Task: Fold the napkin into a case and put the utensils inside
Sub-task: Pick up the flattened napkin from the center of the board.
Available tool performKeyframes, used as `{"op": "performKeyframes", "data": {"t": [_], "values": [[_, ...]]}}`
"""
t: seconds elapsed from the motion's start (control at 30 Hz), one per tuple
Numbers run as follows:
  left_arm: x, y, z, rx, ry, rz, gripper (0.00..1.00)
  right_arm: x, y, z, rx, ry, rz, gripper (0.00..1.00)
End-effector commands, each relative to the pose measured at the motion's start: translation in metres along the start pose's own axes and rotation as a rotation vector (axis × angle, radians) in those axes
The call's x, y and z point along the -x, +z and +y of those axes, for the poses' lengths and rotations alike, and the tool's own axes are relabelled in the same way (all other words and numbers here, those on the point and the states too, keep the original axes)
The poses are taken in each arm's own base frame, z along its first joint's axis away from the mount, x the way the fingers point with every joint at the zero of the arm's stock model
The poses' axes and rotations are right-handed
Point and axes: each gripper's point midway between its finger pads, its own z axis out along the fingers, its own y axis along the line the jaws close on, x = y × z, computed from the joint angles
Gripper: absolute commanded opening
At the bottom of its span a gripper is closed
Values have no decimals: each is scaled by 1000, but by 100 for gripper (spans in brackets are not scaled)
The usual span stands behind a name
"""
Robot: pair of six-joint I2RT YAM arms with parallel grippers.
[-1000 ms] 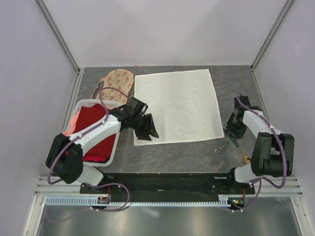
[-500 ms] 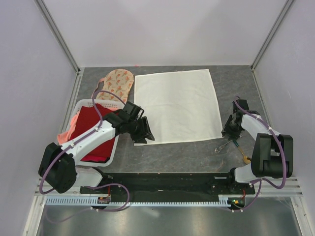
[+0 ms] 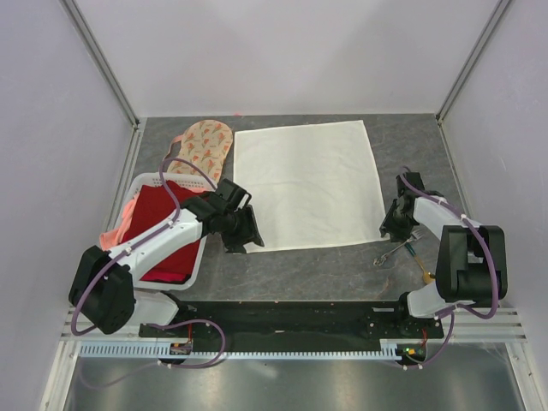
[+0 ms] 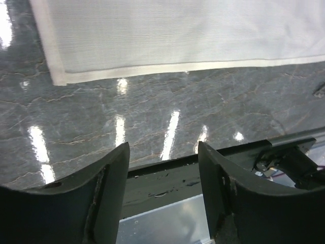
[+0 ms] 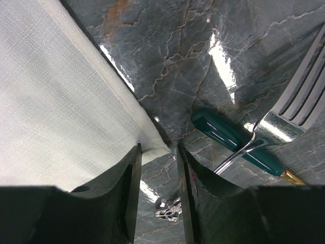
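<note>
One napkin [image 3: 308,184] lies spread flat and unfolded, a single cream-white square on the grey marbled surface [image 3: 342,270], with no case formed yet. Two arms reach toward it, one at each near corner.

The left tool [image 3: 244,233] is raised just beside the near-left corner. From its wrist camera the two fingers [image 4: 109,193] stand wide apart with nothing between them, and the napkin's corner lies ahead of them, not touching.

The right tool [image 3: 390,224] is at the near-right corner. Its two jaws are parted only narrowly. The tip of the napkin's corner lies right at the mouth of that gap, with bare surface showing between the jaws, so the cloth does not look pinched.

Two utensils [image 3: 388,254] lie on the surface just off that same corner, outside the napkin. One is a silver fork [image 5: 299,109]. The other is a teal-handled piece [image 5: 231,138] with a gold tip. The fork's neck crosses over the teal handle.

On the left stands one white basket [image 3: 147,180] holding red and salmon-pink cloths. One peach floral cloth [image 3: 204,145] lies beyond the basket, near the napkin's far-left corner.
</note>
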Motion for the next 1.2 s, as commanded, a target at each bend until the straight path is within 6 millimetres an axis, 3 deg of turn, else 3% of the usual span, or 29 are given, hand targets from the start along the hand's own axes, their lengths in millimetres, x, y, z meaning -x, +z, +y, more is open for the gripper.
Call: {"op": "performKeyframes", "data": {"t": [0.0,0.07,0.2,0.37,0.6,0.9,1.17], "values": [[9,-1,13,104,-51,-45,66,3,8,-1,-41,28,-27,41],[11,-2,15,123,-58,-52,67,1,12,-4,-63,37,-15,40],[10,1,27,179,-70,-56,69,0,16,-8,-80,39,-23,27],[14,10,39,240,-75,-66,70,2,10,1,-26,25,-27,13],[21,26,44,309,-82,-52,63,2,2,10,29,18,-29,2],[44,34,55,411,-90,-150,44,3,2,11,36,0,-31,0],[37,41,68,454,-125,-138,43,0,3,10,34,-4,-21,0]]}}
